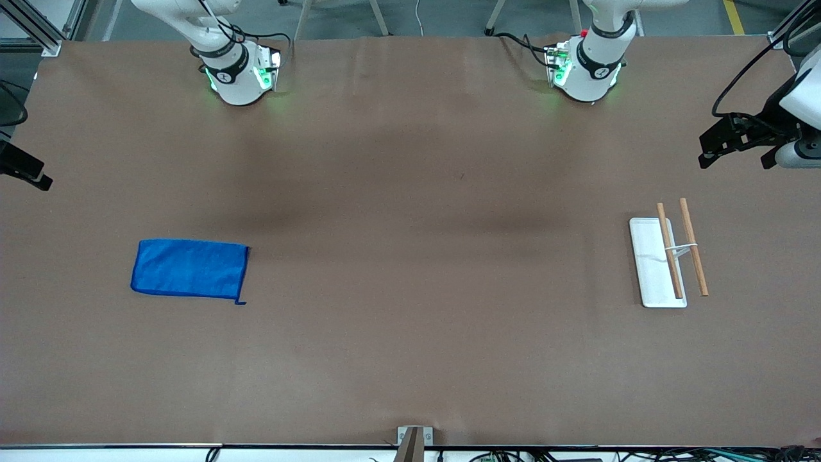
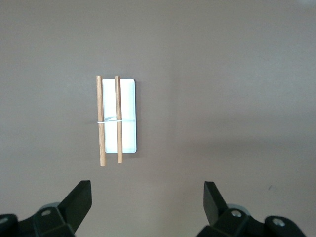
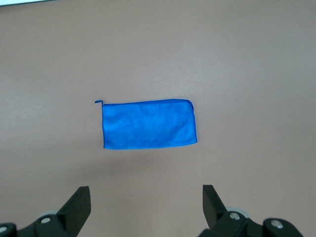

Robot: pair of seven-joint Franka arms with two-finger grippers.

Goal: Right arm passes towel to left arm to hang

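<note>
**A:** What fills the scene?

**B:** A wide brown table [image 1: 410, 359], seen from a high camera facing two white robot arms whose bases stand along its upper edge. Both arms wait raised at the table's ends.

**A:** Where are the grippers?

**B:** The left gripper [image 2: 147, 203] hangs in the air over the left arm's end of the table. Its two black fingers [image 2: 79, 200] are spread wide, with nothing between them. The right gripper [image 3: 146, 203] hangs over the right arm's end, only partly visible at the edge of the front view. Its jaws are equally wide apart and empty.

**A:** And the towel?

**B:** The towel [image 1: 190, 268] is a bright blue rectangle lying flat on the table toward the right arm's end. In the right wrist view it sits well below the spread jaws, roughly centred in the gap between them and touching neither finger. A small loop [image 1: 240, 301] sticks out at one corner.

**A:** Anything else?

**B:** A white tray [image 1: 650, 269] lies toward the left arm's end, well apart from the towel. Two wooden rods [image 1: 669, 251] stand just above it, parallel to its long side, one over the tray and one past its edge. In the left wrist view the tray lies well below the left jaws, offset toward one finger.

**A:** Smaller details?

**B:** A thin white crosspiece [image 2: 111, 120] joins the rods at their middles.
</note>
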